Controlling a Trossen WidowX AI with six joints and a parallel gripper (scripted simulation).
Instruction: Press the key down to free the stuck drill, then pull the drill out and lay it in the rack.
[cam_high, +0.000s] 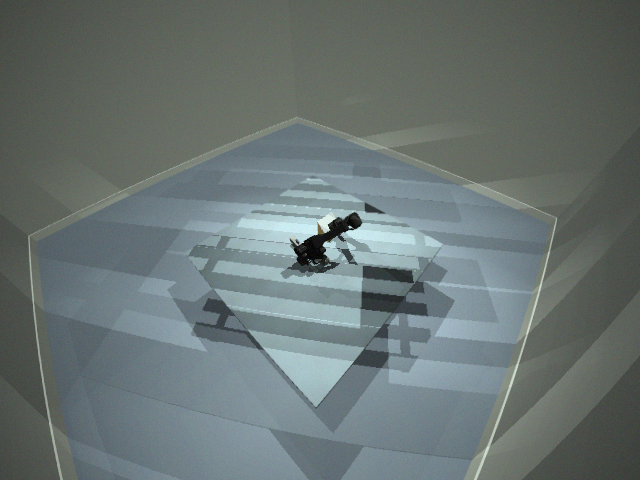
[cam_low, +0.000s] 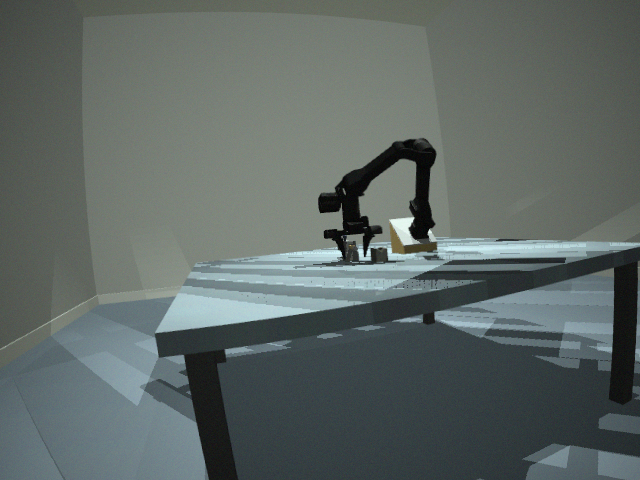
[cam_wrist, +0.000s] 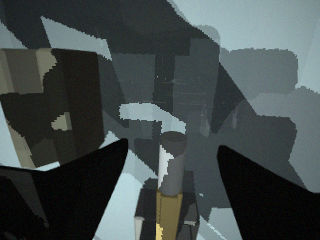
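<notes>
In the exterior view, from left to right, a black box-shaped part (cam_low: 329, 202) is seen first, carried on the bent arm (cam_low: 379, 164) (cam_high: 330, 235). Below it, the gripper (cam_high: 311, 256) (cam_low: 354, 256) (cam_wrist: 172, 147) is pointed down, close above the table (cam_high: 315, 372) (cam_low: 310, 294). Its jaws are parted fairly wide, short of their full spread, and nothing is gripped. Between the fingers a small grey holder (cam_low: 354, 253) (cam_wrist: 190, 220) is seen. To the right of the fingers a squat grey block (cam_low: 378, 254) is set on the table. Farther right, a wedge-shaped stand (cam_high: 326, 223) (cam_low: 405, 235) with a sloping white face and ochre side is placed beside the arm's foot, by which it is partly hidden.

In the wrist view, a brownish block (cam_wrist: 50, 105) is shown at the left, partly covered by the left-hand finger. In the middle, a grey cylinder (cam_wrist: 172, 165) is framed by the fingertips, with a gap left on both sides. It is joined end to end with a yellow piece (cam_wrist: 169, 215), which is seated at the holder. Whether the drill or the key is formed by these pieces cannot be told. The right-hand side is taken up by the other black finger.
</notes>
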